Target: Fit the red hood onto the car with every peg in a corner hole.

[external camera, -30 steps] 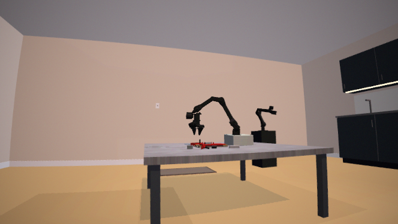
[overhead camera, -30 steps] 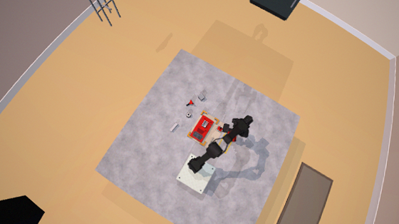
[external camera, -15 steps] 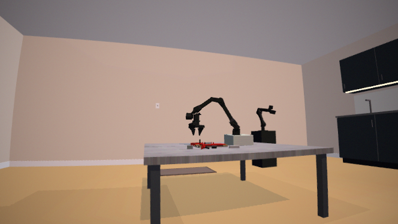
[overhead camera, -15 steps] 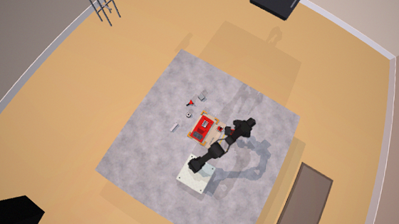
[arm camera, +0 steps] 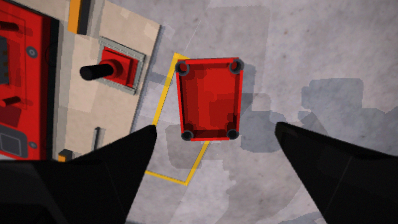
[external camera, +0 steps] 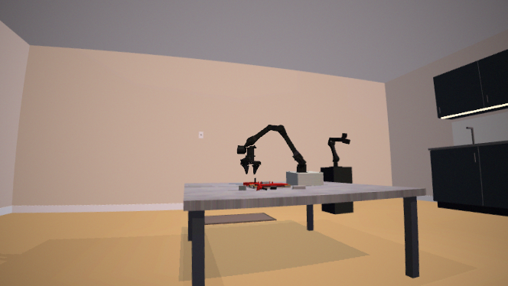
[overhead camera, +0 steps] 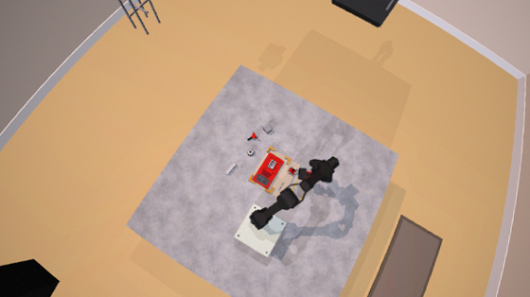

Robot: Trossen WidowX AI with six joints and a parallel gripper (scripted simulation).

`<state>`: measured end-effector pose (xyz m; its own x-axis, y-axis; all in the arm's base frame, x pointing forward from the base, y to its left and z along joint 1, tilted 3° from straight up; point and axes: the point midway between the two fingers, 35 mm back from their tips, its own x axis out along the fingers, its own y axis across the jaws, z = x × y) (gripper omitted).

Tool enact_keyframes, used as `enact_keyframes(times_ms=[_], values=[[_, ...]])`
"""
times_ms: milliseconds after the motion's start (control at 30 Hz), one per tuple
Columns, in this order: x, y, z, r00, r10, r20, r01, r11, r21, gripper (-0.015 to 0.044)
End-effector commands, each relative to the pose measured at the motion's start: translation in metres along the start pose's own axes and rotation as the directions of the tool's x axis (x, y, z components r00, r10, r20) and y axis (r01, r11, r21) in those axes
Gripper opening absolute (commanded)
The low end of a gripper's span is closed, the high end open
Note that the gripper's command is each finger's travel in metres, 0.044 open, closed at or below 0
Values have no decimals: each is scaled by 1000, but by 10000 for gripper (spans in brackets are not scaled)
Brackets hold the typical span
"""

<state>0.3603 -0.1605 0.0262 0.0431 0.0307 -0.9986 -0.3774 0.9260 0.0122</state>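
Fingers (external camera: 251,173) spread wide and empty hover above the gray desk (overhead camera: 192,191) (external camera: 306,195), where the shallow red rectangular hood (arm camera: 212,100) lies across a yellow outline. Likely light, stiff and slick, it should take a level grip on its long side walls.

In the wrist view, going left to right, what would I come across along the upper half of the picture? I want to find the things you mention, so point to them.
Red car chassis (overhead camera: 266,172) (arm camera: 31,107), upright black handle (arm camera: 95,72) on its small red block, red hood (arm camera: 211,100).
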Motion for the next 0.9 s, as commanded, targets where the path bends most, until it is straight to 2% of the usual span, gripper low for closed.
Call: enact_keyframes(times_ms=[0, 867], values=[[9, 1, -1, 1000, 11, -6, -11, 1000, -4, 440], [32, 0, -2, 1000, 11, -6, -11, 1000, -4, 440]])
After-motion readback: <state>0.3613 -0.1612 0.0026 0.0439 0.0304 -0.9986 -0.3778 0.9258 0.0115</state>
